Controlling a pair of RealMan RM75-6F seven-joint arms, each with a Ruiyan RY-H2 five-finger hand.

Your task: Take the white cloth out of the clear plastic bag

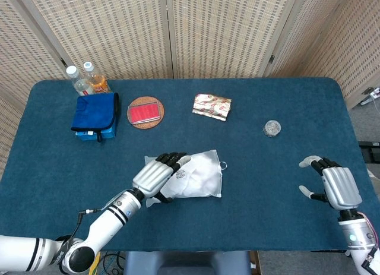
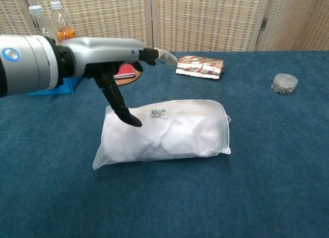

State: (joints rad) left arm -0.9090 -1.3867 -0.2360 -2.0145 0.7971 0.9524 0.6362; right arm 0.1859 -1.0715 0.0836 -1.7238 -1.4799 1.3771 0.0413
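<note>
My left hand [image 1: 158, 175] is positioned above the left half of the clear plastic bag [image 1: 199, 180]. Its fingers [image 2: 159, 55] extend flat over the top of the bag; its thumb [image 2: 119, 104] points down and its tip hovers above the bag's upper surface. The hand is released and grasps nothing. The bag lies flat at the centre of the blue table [image 1: 255, 186], its zip end towards my right. The white cloth [image 2: 180, 132] is fully inside the bag. My right hand [image 1: 336, 186] hovers near the table's right edge, well apart from the bag, fingers spread and holding nothing. Along the far side stand two bottles [image 1: 86, 78], a blue cloth [image 1: 95, 111] on a blue box, a red card on a round coaster [image 1: 145, 112], a foil packet [image 1: 211, 106] and a small clear jar [image 1: 272, 128].
</note>
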